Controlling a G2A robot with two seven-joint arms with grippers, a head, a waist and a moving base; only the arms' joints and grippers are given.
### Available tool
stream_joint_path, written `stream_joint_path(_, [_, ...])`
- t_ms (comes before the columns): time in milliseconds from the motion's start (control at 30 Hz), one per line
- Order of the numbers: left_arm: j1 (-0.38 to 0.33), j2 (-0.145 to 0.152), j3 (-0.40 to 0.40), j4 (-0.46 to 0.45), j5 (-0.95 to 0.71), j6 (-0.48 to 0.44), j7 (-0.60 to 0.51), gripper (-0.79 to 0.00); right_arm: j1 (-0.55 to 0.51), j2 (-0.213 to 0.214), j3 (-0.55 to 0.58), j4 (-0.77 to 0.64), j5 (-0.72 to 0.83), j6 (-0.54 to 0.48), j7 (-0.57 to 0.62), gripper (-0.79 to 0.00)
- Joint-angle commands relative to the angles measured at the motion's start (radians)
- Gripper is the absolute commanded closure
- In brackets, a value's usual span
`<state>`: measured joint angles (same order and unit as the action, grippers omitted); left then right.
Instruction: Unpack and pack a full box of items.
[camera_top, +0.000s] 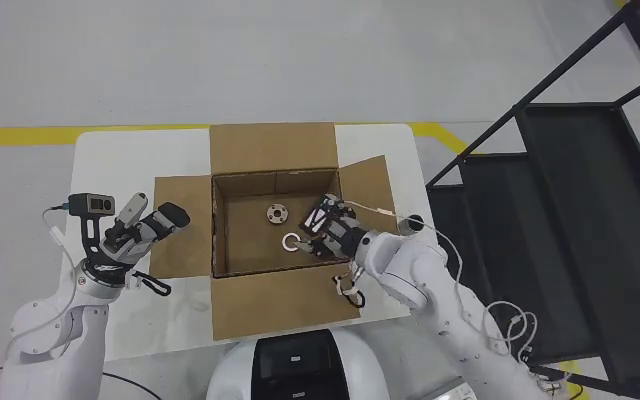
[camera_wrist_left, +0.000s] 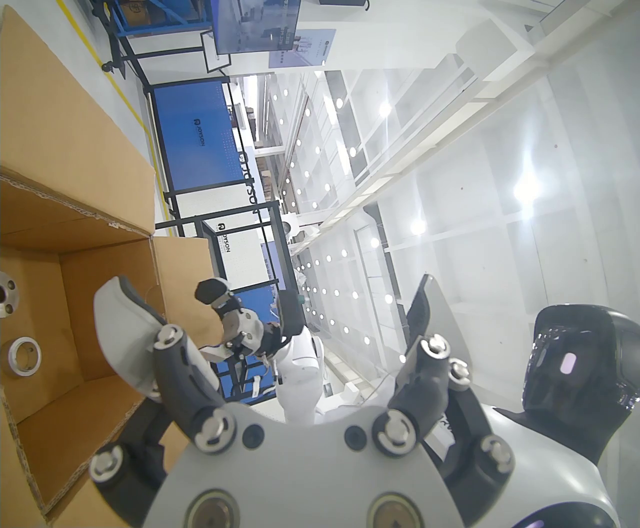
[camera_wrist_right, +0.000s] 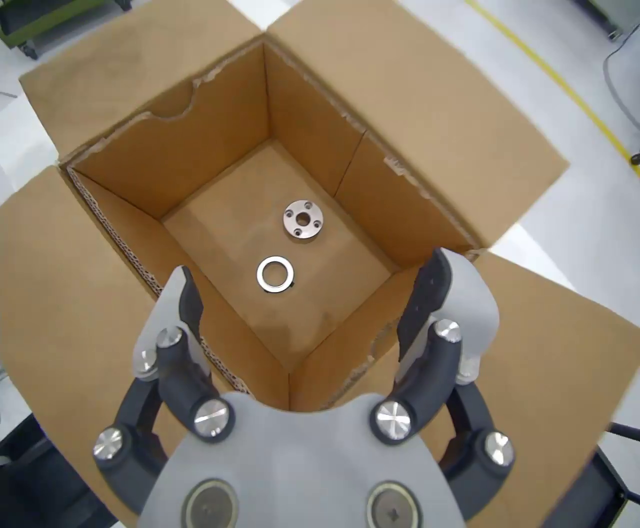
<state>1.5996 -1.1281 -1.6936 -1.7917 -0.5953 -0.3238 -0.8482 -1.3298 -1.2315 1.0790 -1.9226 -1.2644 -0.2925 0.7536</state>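
- Cardboard box: stands open-topped at the middle of the white table, all four flaps folded outward and lying flat or nearly so.
- Contents: two metal parts lie on the box floor, apart from each other. One is a flanged disc with a centre bore and smaller holes round it, towards the far wall. The other is a plain ring, nearer the robot.
- Right gripper: held over the right-hand part of the box opening, close to the right wall, pointing down into the box. Fingers spread wide with nothing between them — no contact with either part. In the top view the ring lies just beside the fingertips.
- Left gripper: positioned outside the box, over the outer edge of the left flap and the table beside it. Fingers apart, nothing held. Its camera faces across the box and upward; the disc, the ring and the right gripper show in its view.
- Surroundings: a black metal stair stands off the table's right side; a yellow floor line runs behind the table.
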Motion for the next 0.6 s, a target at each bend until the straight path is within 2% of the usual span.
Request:
stream_joint_path(0, [0.0, 0.0, 0.0, 0.0, 0.0, 0.0, 0.0, -0.785, 0.07, -0.014, -0.043, 0.072, 0.044, 0.045, 0.037, -0.785])
stream_joint_path(133, [0.0, 0.0, 0.0, 0.0, 0.0, 0.0, 0.0, -0.785, 0.168, -0.041, -0.105, 0.186, 0.125, 0.129, 0.081, -0.785])
stream_joint_path(567, [0.0, 0.0, 0.0, 0.0, 0.0, 0.0, 0.0, -0.785, 0.168, -0.041, -0.105, 0.186, 0.125, 0.129, 0.081, -0.785])
